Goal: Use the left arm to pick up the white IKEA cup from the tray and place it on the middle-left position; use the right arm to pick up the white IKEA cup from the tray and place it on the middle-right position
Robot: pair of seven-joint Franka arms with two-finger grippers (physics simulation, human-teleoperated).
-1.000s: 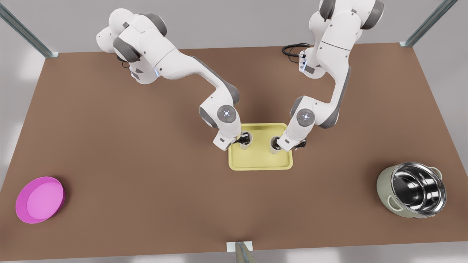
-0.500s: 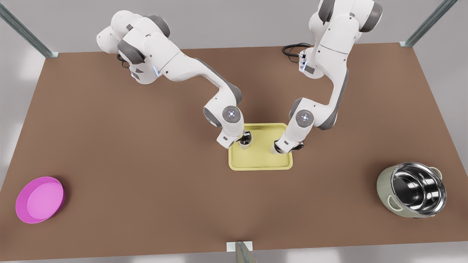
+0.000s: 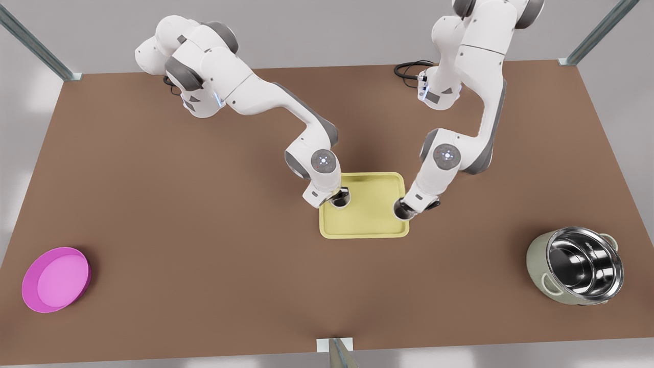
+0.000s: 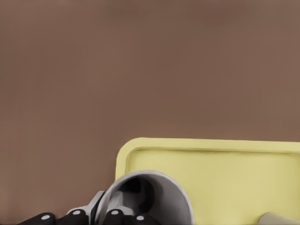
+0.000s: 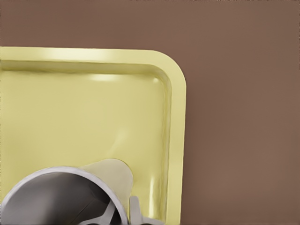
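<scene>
The pale-yellow tray [image 3: 365, 225] lies at the table's centre. On the front view's left, my left gripper [image 3: 337, 197] is shut on the wall of a white cup [image 3: 342, 201], which hangs over the tray's left edge. In the left wrist view one finger is inside this cup [image 4: 154, 194] and one outside, above the tray [image 4: 225, 164] corner. My right gripper [image 3: 409, 207] is shut on the other white cup [image 3: 401, 210] at the tray's right edge. The right wrist view has that cup's rim [image 5: 61, 197] over the tray [image 5: 70, 108] corner.
A round magenta dish [image 3: 55, 278] sits at the near left of the table. A steel pot [image 3: 577, 266] in a pale green housing stands at the near right. A black cable [image 3: 409, 69] lies at the back. Bare brown tabletop flanks the tray.
My right gripper has carried its cup toward the front view's right, from mid-tray to the tray's right edge. The left gripper and its cup have barely shifted.
</scene>
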